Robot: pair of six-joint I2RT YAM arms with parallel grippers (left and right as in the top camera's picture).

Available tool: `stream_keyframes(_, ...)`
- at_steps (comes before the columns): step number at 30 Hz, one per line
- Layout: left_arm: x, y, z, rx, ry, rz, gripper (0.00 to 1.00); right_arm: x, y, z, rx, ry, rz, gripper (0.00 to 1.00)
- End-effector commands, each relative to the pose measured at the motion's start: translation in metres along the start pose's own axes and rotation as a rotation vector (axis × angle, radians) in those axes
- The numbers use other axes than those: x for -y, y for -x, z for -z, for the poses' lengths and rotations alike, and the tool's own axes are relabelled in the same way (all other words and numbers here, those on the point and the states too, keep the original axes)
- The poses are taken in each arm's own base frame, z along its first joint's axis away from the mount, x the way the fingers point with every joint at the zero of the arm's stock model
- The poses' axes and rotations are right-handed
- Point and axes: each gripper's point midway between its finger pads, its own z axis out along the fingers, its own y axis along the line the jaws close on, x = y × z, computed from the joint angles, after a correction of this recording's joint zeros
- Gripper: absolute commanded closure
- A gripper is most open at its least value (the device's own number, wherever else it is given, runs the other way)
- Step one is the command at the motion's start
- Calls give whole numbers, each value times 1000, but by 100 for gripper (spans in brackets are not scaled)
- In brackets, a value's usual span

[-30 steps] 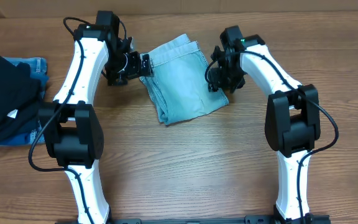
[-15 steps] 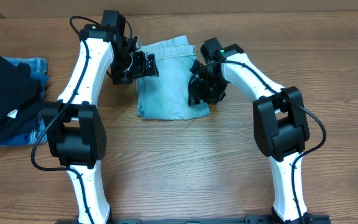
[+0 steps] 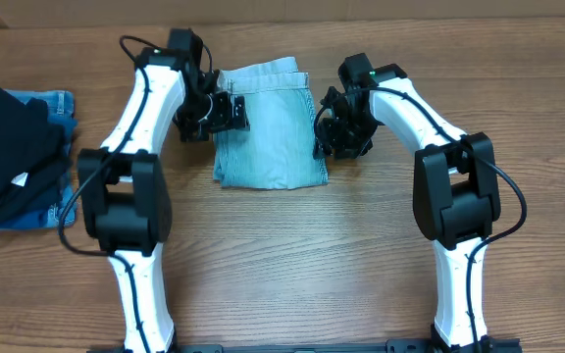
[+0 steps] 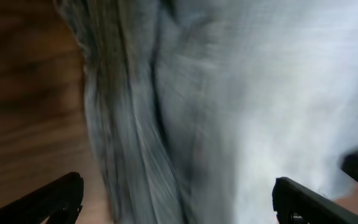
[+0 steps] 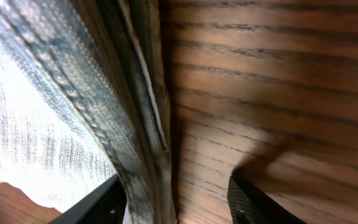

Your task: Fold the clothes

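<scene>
Pale denim shorts [image 3: 268,127] lie folded into a compact rectangle on the wooden table [image 3: 312,255], flanked by two robot arms. The left gripper [image 3: 226,110] stands at the garment's left edge with its jaws spread wide. Its wrist camera shows the gripper [image 4: 176,193] with both dark fingers [image 4: 61,199] far apart over the layered edge of the shorts [image 4: 229,93], with nothing pinched between them and bare table [image 4: 17,93] to one side; that view is blurred. The right gripper [image 3: 333,132] sits low at the opposite, right edge. Seen from its wrist, the gripper [image 5: 176,199] has its jaws partly apart. The stitched seam of the shorts [image 5: 42,93] runs down just beside one finger [image 5: 107,202], and bare wood [image 5: 278,93] shows before the other, so the cloth is not clamped. From overhead the shorts sit toward the far side of the table, between the two arms. Well apart, at the table's left end, a black garment [image 3: 8,157] with a small white tag [image 3: 20,179] rests on darker blue denim [image 3: 59,103].
</scene>
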Motion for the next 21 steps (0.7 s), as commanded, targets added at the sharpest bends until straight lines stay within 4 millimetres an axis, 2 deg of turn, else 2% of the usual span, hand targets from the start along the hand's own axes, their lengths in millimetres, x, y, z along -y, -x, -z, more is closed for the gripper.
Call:
stream_keyframes(1,-4,-5,-37,-68,-48,9,0,1,-5,-5,-20,-11,-7,44)
stream_keyframes(5,29,4,-58,-70,-255,8,0,1,-5,-5,-21,-11,-7,44)
stream_keyframes(8,50,-3,-79,-109,-322,4,0,2,-8,-5,-35,-12,-12,44)
stream_keyframes(10,66,-9,-86,-129,-361,-21,5,2,-10,-5,-41,-12,-13,44)
stream_keyframes(13,83,-10,-88,-121,-388,-69,32,2,-10,-5,-42,-13,-11,44)
stream_keyframes(17,87,-8,-85,-113,-414,-83,69,2,-10,-5,-42,-13,-12,44)
stream_keyframes(19,83,-6,-84,-106,-414,-84,96,2,-11,-5,-43,-13,-12,44)
stream_keyframes(21,80,-3,-82,-97,-415,-89,96,2,-11,-4,-45,-14,-13,48)
